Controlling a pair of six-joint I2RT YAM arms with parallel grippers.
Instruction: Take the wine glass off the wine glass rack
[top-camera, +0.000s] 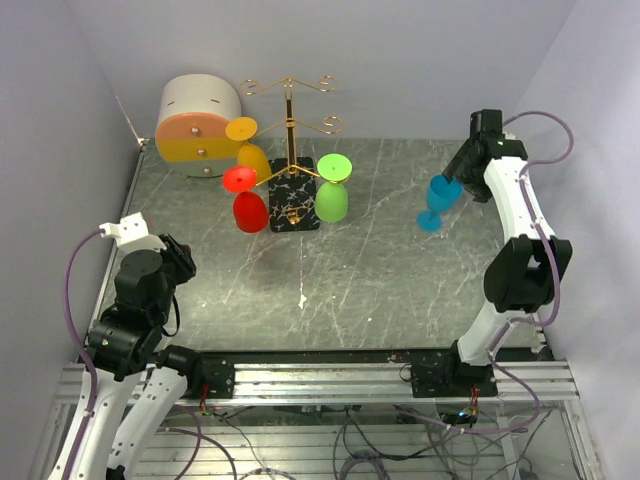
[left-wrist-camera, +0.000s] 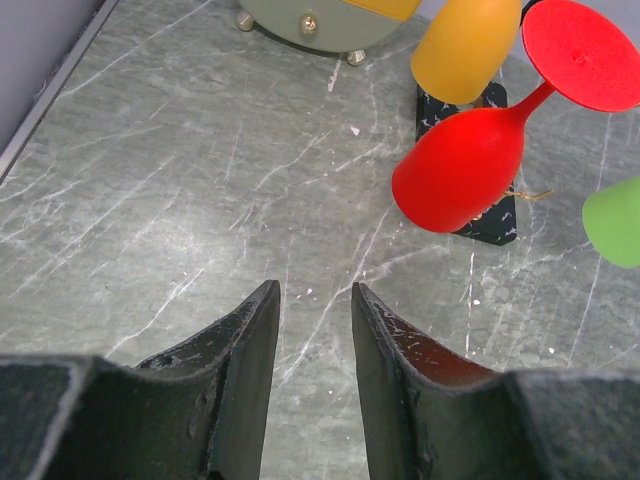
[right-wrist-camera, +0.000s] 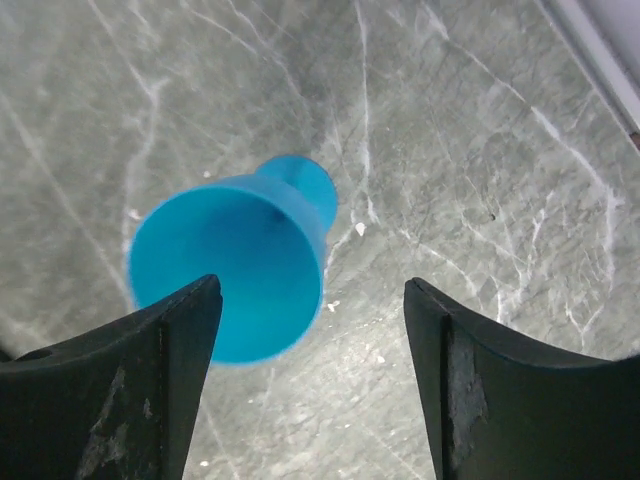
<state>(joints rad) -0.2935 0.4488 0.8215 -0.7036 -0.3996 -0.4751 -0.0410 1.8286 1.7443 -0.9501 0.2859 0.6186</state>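
Note:
The gold wine glass rack (top-camera: 290, 120) stands on its black marble base (top-camera: 293, 208) at the back of the table. A yellow glass (top-camera: 251, 155), a red glass (top-camera: 247, 205) and a green glass (top-camera: 332, 198) hang upside down from it. A blue wine glass (top-camera: 437, 203) is off the rack at the right, bowl up, its foot on the table. My right gripper (top-camera: 455, 180) is open just above it; in the right wrist view (right-wrist-camera: 311, 283) the blue glass (right-wrist-camera: 235, 265) sits by the left finger, partly between the jaws. My left gripper (top-camera: 183, 260) is slightly open and empty (left-wrist-camera: 312, 286).
A round white-and-orange drawer box (top-camera: 197, 125) stands at the back left, next to the rack. The left wrist view shows the red glass (left-wrist-camera: 460, 170), yellow glass (left-wrist-camera: 465, 45), green glass (left-wrist-camera: 615, 220) and rack base (left-wrist-camera: 497, 225). Walls close off three sides of the marble table (top-camera: 380, 280).

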